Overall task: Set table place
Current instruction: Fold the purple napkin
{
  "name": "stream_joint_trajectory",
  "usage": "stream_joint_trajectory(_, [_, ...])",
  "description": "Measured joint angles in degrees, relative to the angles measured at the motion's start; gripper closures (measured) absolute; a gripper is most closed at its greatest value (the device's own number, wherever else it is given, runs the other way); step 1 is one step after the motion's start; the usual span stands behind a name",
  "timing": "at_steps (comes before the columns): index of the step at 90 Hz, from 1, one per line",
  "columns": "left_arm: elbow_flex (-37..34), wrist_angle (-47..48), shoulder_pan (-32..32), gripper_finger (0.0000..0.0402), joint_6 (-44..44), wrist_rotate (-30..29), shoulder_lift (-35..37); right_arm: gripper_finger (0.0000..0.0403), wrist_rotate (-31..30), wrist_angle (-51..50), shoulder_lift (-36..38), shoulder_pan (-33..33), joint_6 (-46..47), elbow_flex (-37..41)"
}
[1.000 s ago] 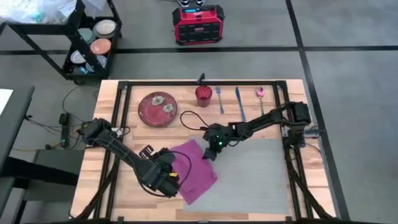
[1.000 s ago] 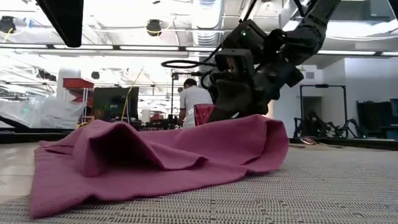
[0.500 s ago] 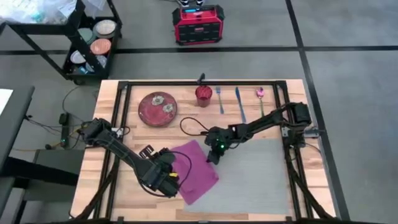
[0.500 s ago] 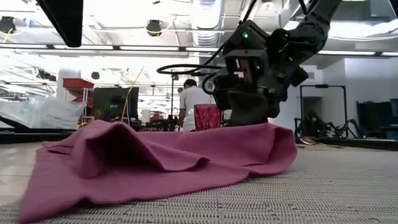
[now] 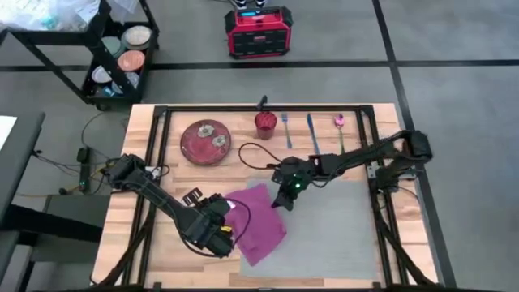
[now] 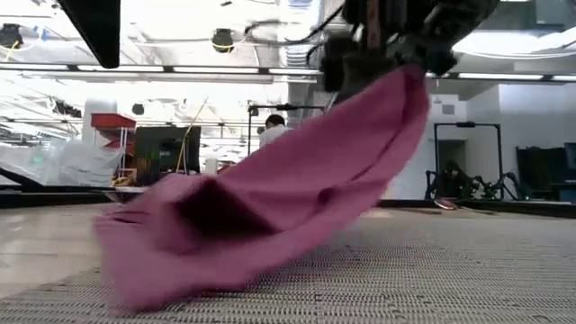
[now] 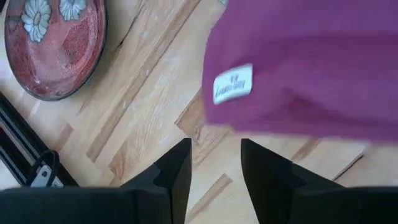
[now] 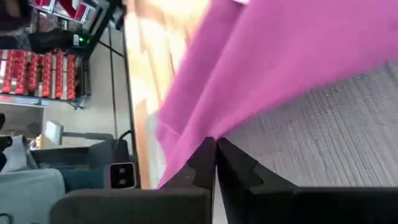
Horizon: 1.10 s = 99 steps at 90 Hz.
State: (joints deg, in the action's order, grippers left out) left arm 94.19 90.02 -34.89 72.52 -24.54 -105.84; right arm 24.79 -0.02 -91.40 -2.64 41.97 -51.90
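Note:
A magenta napkin point(image 5: 258, 223) lies partly on the grey placemat point(image 5: 340, 227), on the wooden table point(image 5: 146, 170). My right gripper point(image 5: 284, 197) is shut on the napkin's far end and holds it raised. The napkin point(image 6: 270, 216) slopes down from there, and its low end rests on the mat. My left gripper point(image 5: 220, 233) stands open by the napkin's left edge. In the left wrist view its fingers point(image 7: 177, 171) are over bare wood, short of the napkin point(image 7: 311, 68). My right gripper pinches the napkin's raised far end point(image 8: 198, 134) between its two shut fingers, coming from above. How many layers it has I cannot tell. That end point(image 6: 400, 90) is lifted clear, and the cloth hangs slanting below it, its low part on the mat.
At the table's far side stand a red flowered plate point(image 5: 205, 142), a red cup point(image 5: 265, 124), a fork point(image 5: 286, 130), a knife point(image 5: 312, 134) and a spoon point(image 5: 340, 130). A black cart point(image 5: 113, 57) stands off the far left corner.
My right gripper has risen and gone a little toward the table's right edge, still shut on the napkin. The napkin's far end has lifted off the mat and the cloth is drawn into a slope, while its near end has stayed down.

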Motion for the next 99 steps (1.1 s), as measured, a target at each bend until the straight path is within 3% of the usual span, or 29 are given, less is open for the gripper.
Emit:
stream_joint_trajectory(27, [0.0, 0.0, 0.4, 0.0283, -4.0, -1.6, 0.0, 0.0403, -11.0, -18.5, 15.4, -5.7, 1.6, 0.0])
stream_joint_trajectory(40, [0.0, 0.0, 0.4, 0.0283, -5.3, -1.7, 0.0, 0.0403, -19.0, -22.5, 21.3, -11.1, 5.0, -0.9])
stream_joint_trajectory(48, [0.0, 0.0, 0.4, 0.0283, -6.9, -2.1, 0.0, 0.0403, -20.6, -24.8, 22.4, -13.0, 5.4, -3.2])
stream_joint_trajectory(65, [-0.8, 0.1, 0.8, 0.0283, -9.2, -3.6, 0.0, 0.0403, -19.8, -26.4, 17.4, -11.4, 0.8, -10.5])
stream_joint_trajectory(85, [-4.7, 0.0, 0.4, 0.0283, -6.3, -1.3, 0.0, 0.0403, -8.6, -27.1, 2.9, -6.6, -11.4, -25.9])
stream_joint_trajectory(99, [-5.2, 0.0, -1.5, 0.0283, -5.6, 0.7, 0.0, 0.0403, -9.5, -35.9, -0.8, -7.7, -18.8, -37.7])
